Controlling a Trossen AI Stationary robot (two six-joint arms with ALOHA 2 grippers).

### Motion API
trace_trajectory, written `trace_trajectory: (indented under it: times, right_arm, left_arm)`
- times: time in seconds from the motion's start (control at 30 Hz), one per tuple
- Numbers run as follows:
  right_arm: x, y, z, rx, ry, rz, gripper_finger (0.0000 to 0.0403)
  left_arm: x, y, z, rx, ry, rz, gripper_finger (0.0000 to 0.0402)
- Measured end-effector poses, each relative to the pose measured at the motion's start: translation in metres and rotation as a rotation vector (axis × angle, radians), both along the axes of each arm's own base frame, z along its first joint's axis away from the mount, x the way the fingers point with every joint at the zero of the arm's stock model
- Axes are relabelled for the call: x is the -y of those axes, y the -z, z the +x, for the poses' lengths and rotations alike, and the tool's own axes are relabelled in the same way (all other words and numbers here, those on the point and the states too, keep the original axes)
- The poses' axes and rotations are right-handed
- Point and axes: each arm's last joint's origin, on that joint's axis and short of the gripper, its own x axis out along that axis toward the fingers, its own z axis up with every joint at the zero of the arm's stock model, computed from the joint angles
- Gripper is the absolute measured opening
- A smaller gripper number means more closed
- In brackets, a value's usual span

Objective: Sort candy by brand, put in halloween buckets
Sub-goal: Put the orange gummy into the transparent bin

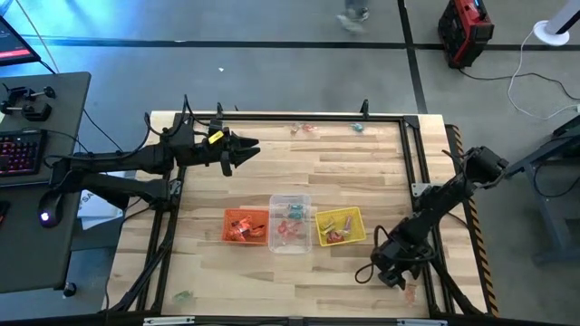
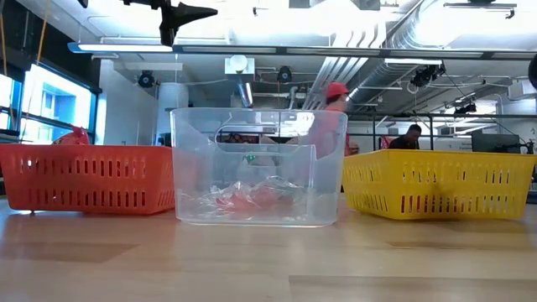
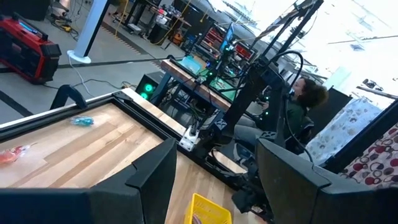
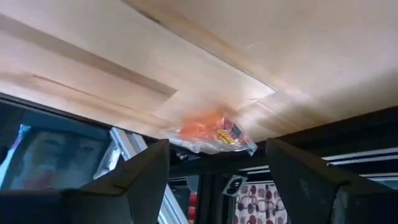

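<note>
Beyond right tool (image 4: 214,171), orange candy (image 4: 211,134) shows.

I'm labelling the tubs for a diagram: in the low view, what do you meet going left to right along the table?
Orange bucket → clear bucket holding a few candies → yellow bucket.

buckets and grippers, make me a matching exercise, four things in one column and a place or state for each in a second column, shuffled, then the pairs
Things
1. orange bucket
2. clear bucket
3. yellow bucket
4. right gripper

Places or states
A. middle of the row of three
B. low over the table's near right corner, open, above an orange-wrapped candy
C. end of the row on the left arm's side
D. end of the row on the right arm's side

Pairs: 1-C, 2-A, 3-D, 4-B
</note>
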Motion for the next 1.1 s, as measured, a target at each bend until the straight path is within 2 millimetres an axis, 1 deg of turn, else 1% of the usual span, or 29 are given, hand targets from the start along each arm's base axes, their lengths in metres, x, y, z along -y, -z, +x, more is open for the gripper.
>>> trace_trajectory:
  times: [0.13,0.23,0.37,0.5,0.63,0.73,0.8,0.9,1.03,1.1]
  right_arm:
    - [-0.001,-0.004,0.007,0.048,0.014,0.008,0.0259]
    - [-0.003,-0.003,0.007,0.076,-0.041,0.025,0.0259]
    - [-0.005,0.005,0.0,0.016,-0.09,-0.004,0.0259]
    - [-0.01,0.014,0.003,-0.001,-0.108,0.033,0.0259]
    - [-0.012,0.024,0.005,-0.024,-0.108,0.026,0.0258]
    - [-0.012,0.025,0.005,-0.039,-0.106,0.025,0.0246]
    - [-0.012,0.025,0.005,-0.04,-0.106,0.024,0.0227]
    - [-0.012,0.026,0.004,-0.041,-0.107,0.022,0.0177]
    - [-0.012,0.025,0.005,-0.025,-0.117,0.029,0.0082]
    - [-0.015,0.019,0.008,0.011,-0.134,0.052,0.0031]
  left_arm:
    - [0.0,0.0,0.0,-0.003,0.0,0.014,0.0209]
    - [0.0,0.0,0.0,-0.003,0.0,0.015,0.0209]
    - [0.0,0.0,0.0,-0.003,0.0,0.014,0.0209]
    - [0.0,0.0,0.0,-0.002,0.0,0.014,0.0209]
    - [0.0,0.0,0.0,-0.002,0.0,0.014,0.0209]
    - [0.0,0.0,0.0,-0.003,0.0,0.014,0.0209]
    - [0.0,0.0,0.0,-0.003,0.0,0.014,0.0209]
    - [0.0,0.0,0.0,-0.003,0.0,0.015,0.0209]
    - [0.0,-0.001,0.0,0.002,0.0,0.017,0.0209]
    - [0.0,-0.003,0.0,0.028,0.0,0.022,0.0209]
